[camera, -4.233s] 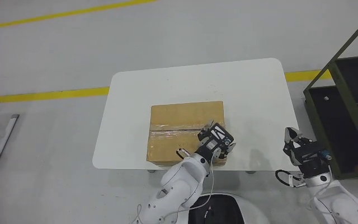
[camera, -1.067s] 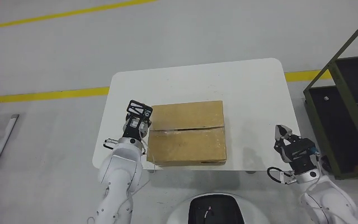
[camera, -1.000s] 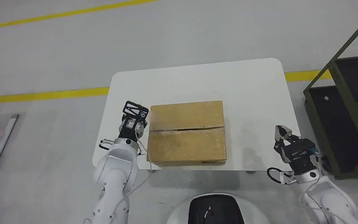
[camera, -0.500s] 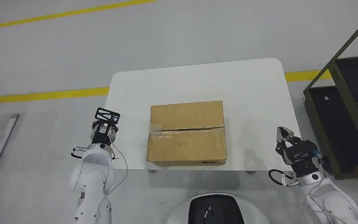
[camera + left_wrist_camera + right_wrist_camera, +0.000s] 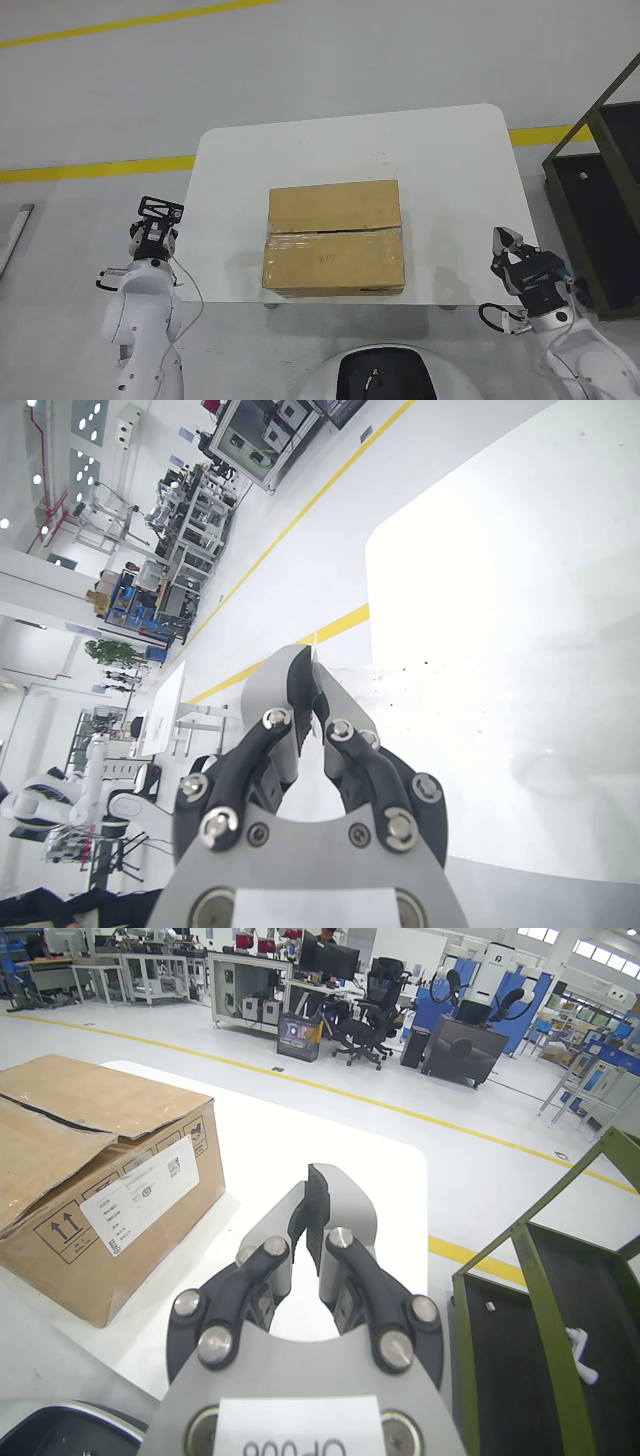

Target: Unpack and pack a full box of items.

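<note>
Brown rectangular cardboard box (image 5: 334, 236), seam gaping, on rounded white bench (image 5: 450, 160); left gripper (image 5: 312, 665) and right gripper (image 5: 314, 1183) pressed together.

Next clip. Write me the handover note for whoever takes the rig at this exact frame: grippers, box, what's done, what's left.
Left gripper: shut, out past the table's left edge, apart from the box.
Right gripper: shut, by the table's near right corner, apart from the box.
Box: mid-table, both top flaps down, a dark gap along part of the middle seam.
Done: nothing is out of the box yet.
Left: lift the flaps, take the items out, then pack them back in.
</note>
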